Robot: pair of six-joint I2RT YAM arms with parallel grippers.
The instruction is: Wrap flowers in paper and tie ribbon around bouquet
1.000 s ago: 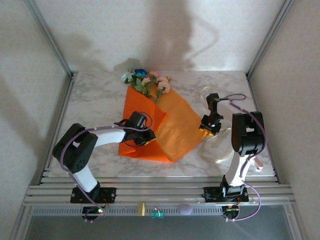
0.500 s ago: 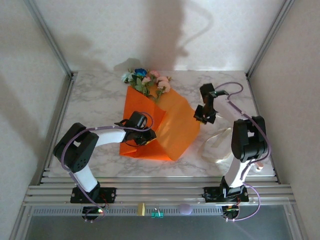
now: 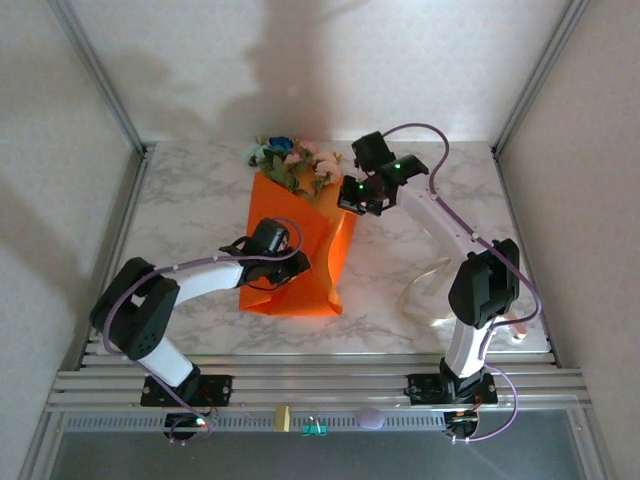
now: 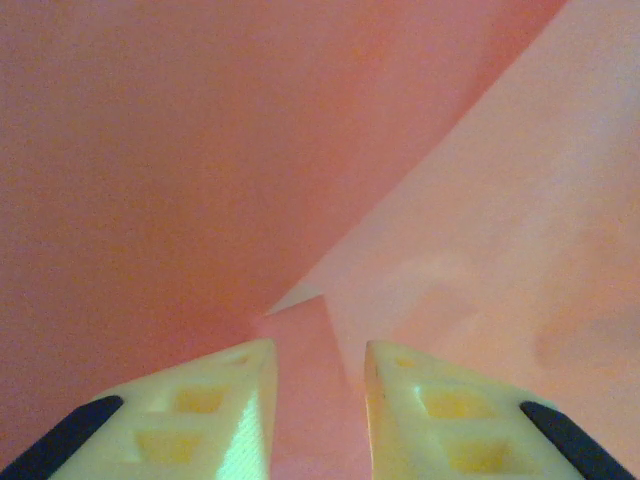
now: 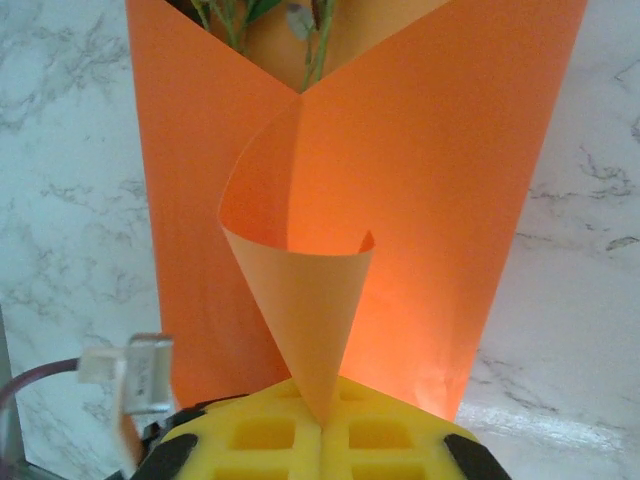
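the right gripper (image 5: 322,428) has its yellow waffle-patterned fingers (image 5: 385,440) pressed together on a corner of the paper (image 5: 450,200). that corner is rolled into a narrow cone whose tip sits in the seam between the fingers. beyond it the thin, smooth orange sheet stands up in two flat panels that meet in a v, and the green stems of the flowers (image 5: 320,40) show inside the v. seen from above, this gripper (image 3: 358,195) holds the paper (image 3: 300,265) at its far right corner, just beside the pink, white and blue blooms (image 3: 292,165).

the left gripper (image 3: 275,262) lies on the near half of the sheet. in its wrist view the pale latticed fingers (image 4: 210,410) stand a little apart, and a pointed fold of the paper (image 4: 300,330) lies in the gap between them.

the ribbon (image 3: 404,292), a floppy cream loop, lies on the marbled table (image 3: 190,200) to the right, well apart from the paper.
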